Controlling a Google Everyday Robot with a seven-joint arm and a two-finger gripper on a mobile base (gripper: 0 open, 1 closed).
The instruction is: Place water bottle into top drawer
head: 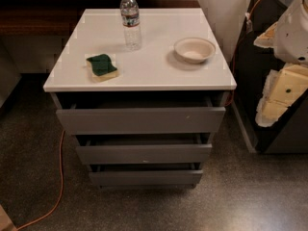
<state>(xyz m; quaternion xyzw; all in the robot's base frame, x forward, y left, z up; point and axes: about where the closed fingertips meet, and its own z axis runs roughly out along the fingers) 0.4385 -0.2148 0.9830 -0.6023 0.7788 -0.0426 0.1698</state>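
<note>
Camera view: one white-topped bench (159, 71) with three grey drawers, seen from the front and above.
Water bottle: small clear ribbed plastic water bottle (130, 18) with a white cap, standing upright about midway back on the bench top, left of centre.
Label: pale band with dark print, too small to read.
Top drawer: widest flat grey top drawer (140, 120), handleless, directly under the bench top, with a dark gap above its front and its interior lost in shadow.
Lower drawers: two narrower grey fronts (143, 153) below it.
Sponge: green-topped yellow sponge (102, 67), front left of the bottle and apart from it.
Bowl: shallow cream bowl (194, 49), to the right, well apart from the bottle.
Gripper: white and cream gripper (291, 32) at the right edge, beside the bench and well apart from the bottle, partly cut off; spread wide open.
Cables: orange cable (60, 177) on the speckled floor at left; another runs down behind the bench's right corner.
</note>
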